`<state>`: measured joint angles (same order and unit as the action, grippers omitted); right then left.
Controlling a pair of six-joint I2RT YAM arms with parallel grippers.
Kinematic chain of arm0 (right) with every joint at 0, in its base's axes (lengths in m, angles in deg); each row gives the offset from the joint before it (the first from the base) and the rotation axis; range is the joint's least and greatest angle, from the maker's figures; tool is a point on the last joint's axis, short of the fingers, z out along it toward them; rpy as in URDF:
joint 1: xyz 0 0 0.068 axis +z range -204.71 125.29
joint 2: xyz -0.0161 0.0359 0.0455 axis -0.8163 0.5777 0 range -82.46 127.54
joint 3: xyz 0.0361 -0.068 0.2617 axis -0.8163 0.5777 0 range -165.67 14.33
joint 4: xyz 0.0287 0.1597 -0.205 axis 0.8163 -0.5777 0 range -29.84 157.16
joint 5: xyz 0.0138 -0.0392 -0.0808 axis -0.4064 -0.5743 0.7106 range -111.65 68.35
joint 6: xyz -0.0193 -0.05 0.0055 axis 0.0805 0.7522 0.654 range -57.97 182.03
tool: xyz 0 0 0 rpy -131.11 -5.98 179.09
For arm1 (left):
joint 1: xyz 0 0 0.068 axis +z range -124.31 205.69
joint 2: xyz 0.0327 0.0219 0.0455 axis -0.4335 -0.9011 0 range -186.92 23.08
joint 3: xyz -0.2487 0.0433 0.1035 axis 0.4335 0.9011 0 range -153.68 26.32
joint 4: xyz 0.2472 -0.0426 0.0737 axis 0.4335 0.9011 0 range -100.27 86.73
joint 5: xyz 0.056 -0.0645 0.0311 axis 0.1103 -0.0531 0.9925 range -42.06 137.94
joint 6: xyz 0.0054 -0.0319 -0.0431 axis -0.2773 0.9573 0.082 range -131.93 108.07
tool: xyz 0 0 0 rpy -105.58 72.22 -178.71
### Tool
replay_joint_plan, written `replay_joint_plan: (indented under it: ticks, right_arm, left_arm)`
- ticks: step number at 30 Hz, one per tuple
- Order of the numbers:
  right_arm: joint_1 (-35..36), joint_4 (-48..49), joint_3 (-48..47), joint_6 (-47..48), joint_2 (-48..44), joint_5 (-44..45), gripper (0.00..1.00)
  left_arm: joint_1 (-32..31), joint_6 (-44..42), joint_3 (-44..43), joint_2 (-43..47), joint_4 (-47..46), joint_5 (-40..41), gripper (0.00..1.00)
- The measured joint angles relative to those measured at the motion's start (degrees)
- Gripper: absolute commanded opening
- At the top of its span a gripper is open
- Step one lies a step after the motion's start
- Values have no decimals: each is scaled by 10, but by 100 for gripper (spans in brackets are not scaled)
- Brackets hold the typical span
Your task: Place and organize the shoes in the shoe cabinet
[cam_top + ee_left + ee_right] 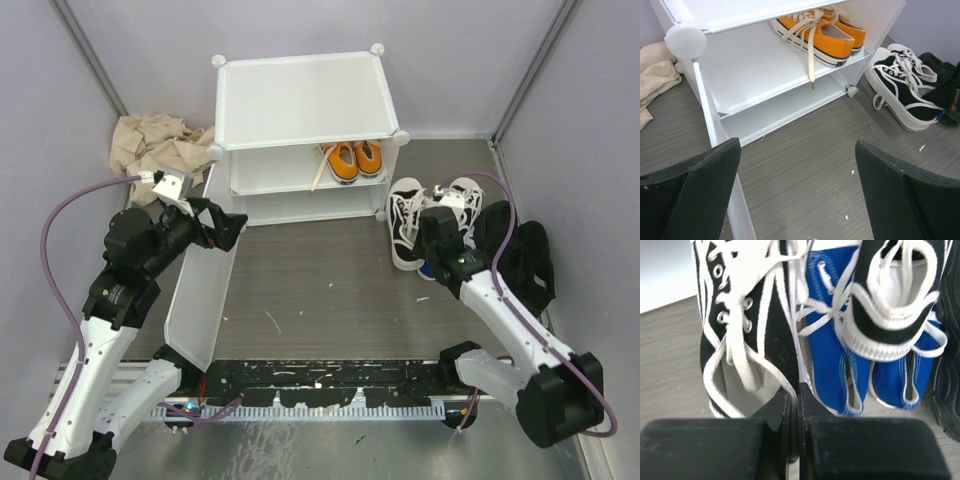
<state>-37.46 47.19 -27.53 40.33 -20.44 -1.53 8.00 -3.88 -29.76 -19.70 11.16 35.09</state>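
Observation:
The white shoe cabinet (300, 100) stands at the back, its door panel (205, 290) swung open to the left. An orange pair of shoes (353, 160) (820, 32) rests on its upper shelf. Right of the cabinet lie two black-and-white sneakers (405, 215) (740, 315), partly over a blue pair (830, 355). An all-black pair (525, 255) lies further right. My right gripper (432, 225) (798, 390) is shut on the collar edge of the left black-and-white sneaker. Beside the open door, my left gripper (225, 228) (797, 150) is open and holds nothing.
A crumpled beige cloth (150, 145) lies left of the cabinet against the wall. Grey walls close in both sides. A black rail (320, 385) runs along the near edge between the arm bases. A loose orange-shoe lace (811, 60) hangs over the shelf edge.

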Motion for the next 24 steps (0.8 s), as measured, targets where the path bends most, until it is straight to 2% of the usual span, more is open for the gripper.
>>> replay_joint_plan:
  ticks: [3, 7, 11, 14, 15, 16, 18, 22, 24]
  right_arm:
    - [56, -52, 0, -10, -66, 15, 1]
    - [155, -115, -1, -36, -94, 25, 1]
    - [297, -128, -5, -62, -63, 22, 1]
    - [391, -101, -21, -71, -2, 14, 1]
    - [412, -82, -28, -72, 24, 12, 4]
    - [427, -61, -35, -72, 50, 8, 14]
    - [443, -10, -46, -72, 100, -1, 44]
    - [445, 71, -69, -71, 175, 3, 73]
    - [445, 87, -76, -67, 188, 19, 81]
  left_arm:
    - [0, 0, 0, 0, 0, 0, 98]
    - [0, 0, 0, 0, 0, 0, 98]
    - [0, 0, 0, 0, 0, 1, 98]
    - [0, 0, 0, 0, 0, 2, 98]
    - [0, 0, 0, 0, 0, 2, 98]
    - [0, 0, 0, 0, 0, 2, 98]
    - [0, 0, 0, -1, 0, 3, 98]
    - [0, -2, 0, -3, 0, 3, 98]
    - [0, -2, 0, -3, 0, 3, 98]
